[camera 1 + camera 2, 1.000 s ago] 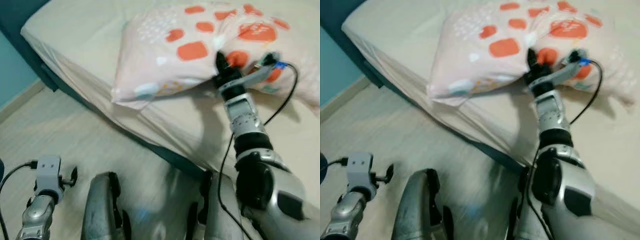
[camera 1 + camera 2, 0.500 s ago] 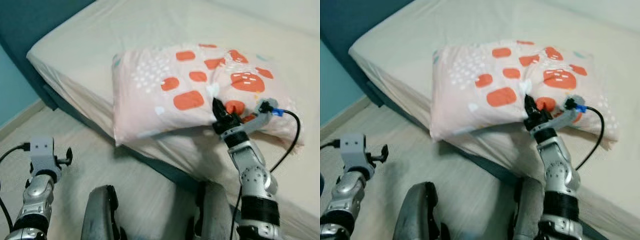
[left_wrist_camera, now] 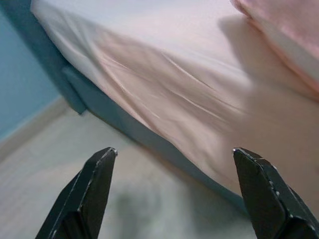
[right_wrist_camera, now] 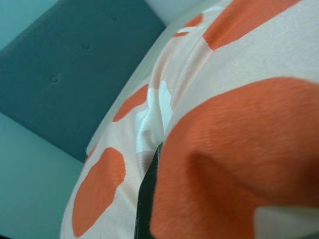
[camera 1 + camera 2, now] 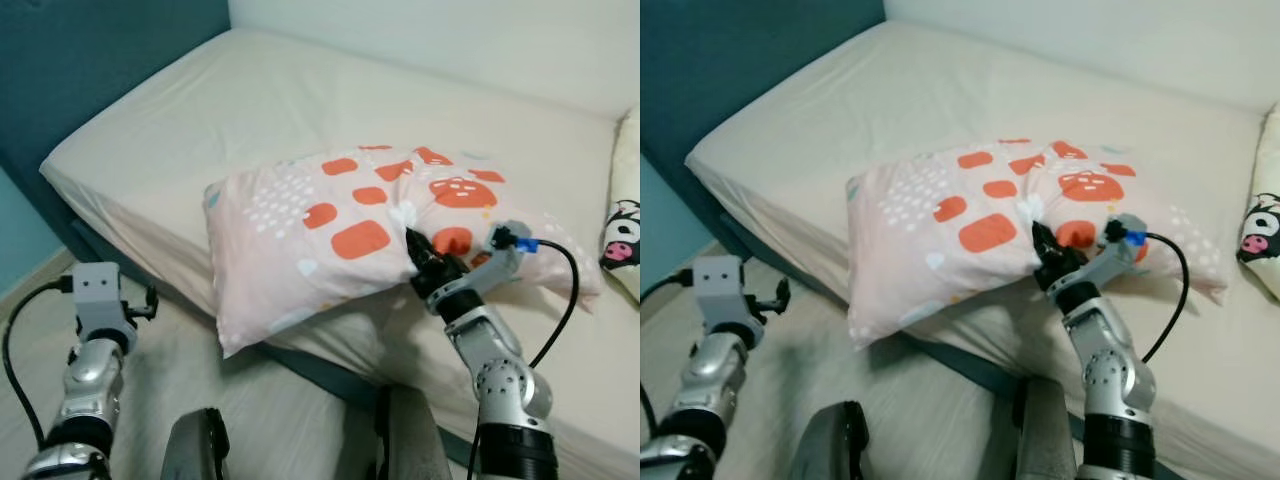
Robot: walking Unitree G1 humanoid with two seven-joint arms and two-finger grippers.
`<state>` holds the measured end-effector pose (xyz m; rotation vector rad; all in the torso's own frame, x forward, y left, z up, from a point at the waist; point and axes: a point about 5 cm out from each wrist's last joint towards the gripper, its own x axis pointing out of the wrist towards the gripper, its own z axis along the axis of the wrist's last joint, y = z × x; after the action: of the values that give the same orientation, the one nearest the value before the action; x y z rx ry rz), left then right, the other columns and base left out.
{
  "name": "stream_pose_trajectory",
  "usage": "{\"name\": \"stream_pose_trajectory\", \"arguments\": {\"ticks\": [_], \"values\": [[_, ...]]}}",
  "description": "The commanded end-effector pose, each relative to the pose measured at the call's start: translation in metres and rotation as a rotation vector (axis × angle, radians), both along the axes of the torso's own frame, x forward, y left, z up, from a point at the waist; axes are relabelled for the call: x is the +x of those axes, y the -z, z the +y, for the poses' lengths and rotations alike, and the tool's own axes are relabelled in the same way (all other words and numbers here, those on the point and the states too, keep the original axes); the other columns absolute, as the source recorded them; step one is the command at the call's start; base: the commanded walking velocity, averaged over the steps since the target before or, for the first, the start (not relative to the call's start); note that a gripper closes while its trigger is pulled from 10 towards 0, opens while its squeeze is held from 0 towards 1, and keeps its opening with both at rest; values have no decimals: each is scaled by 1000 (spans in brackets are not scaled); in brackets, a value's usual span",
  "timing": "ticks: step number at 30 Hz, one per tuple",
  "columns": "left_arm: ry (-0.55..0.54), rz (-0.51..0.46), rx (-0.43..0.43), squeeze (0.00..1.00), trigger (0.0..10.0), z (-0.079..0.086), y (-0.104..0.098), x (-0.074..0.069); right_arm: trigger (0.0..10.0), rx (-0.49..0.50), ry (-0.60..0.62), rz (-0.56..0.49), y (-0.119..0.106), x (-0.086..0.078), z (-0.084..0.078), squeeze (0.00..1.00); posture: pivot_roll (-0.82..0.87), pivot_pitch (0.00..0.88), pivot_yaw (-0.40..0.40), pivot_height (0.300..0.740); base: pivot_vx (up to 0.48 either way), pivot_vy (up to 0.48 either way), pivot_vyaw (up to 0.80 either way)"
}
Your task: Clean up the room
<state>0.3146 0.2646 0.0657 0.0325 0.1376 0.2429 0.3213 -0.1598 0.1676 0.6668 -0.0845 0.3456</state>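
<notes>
A pink pillow (image 5: 330,230) with orange patches lies on the beige bed (image 5: 200,110), its near corner hanging over the mattress edge. My right gripper (image 5: 415,245) is shut on a pinch of the pillow's fabric at its front middle. In the right wrist view the orange fabric (image 4: 239,124) bunches against one black finger (image 4: 148,194). My left gripper (image 3: 174,152) is open and holds nothing. It hangs low at the left, over the floor and facing the bed's side.
A second pillow (image 5: 625,235) with a black-and-white cartoon figure lies at the bed's right edge. A dark teal headboard (image 5: 90,50) stands at the left. Pale wood floor (image 5: 290,420) runs along the bed, with my legs (image 5: 195,450) below.
The camera has risen and pulled back, so more of the bed and the far wall show. My right gripper keeps its hold on the pillow. The left arm has risen.
</notes>
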Motion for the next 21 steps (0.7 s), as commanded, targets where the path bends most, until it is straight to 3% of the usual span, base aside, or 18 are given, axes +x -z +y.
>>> {"name": "stream_pose_trajectory", "arguments": {"ticks": [1,3,4,7,10,13,16,21], "values": [[10,72,-8,0,10000,-4,19,-11,0,-8,-16,-39,-9,3,7,0,-41,83,-12,584,0,0,0],[10,72,-8,0,10000,-4,19,-11,0,-8,-16,-39,-9,3,7,0,-41,83,-12,584,0,0,0],[9,151,-14,0,10000,-9,37,-21,0,-9,-32,-31,-7,8,15,0,-39,69,-19,594,0,0,0],[3,217,-22,0,10000,-12,50,-30,0,-18,-48,-14,-2,9,21,0,-37,64,-22,604,-247,0,0],[1,230,-28,0,10000,-13,53,-32,0,-21,-52,-8,-1,9,23,0,-36,64,-22,609,-480,0,0],[1,238,-33,0,10000,-12,55,-34,0,-23,-57,-3,1,10,25,0,-31,58,-25,613,0,0,0],[-14,310,-16,0,10000,-8,70,-51,0,-31,-70,0,2,14,31,0,-23,56,-23,628,0,0,0],[-33,382,-12,0,10000,-4,83,-66,0,-33,-74,2,4,17,35,0,-22,49,-22,638,0,0,0]]}}
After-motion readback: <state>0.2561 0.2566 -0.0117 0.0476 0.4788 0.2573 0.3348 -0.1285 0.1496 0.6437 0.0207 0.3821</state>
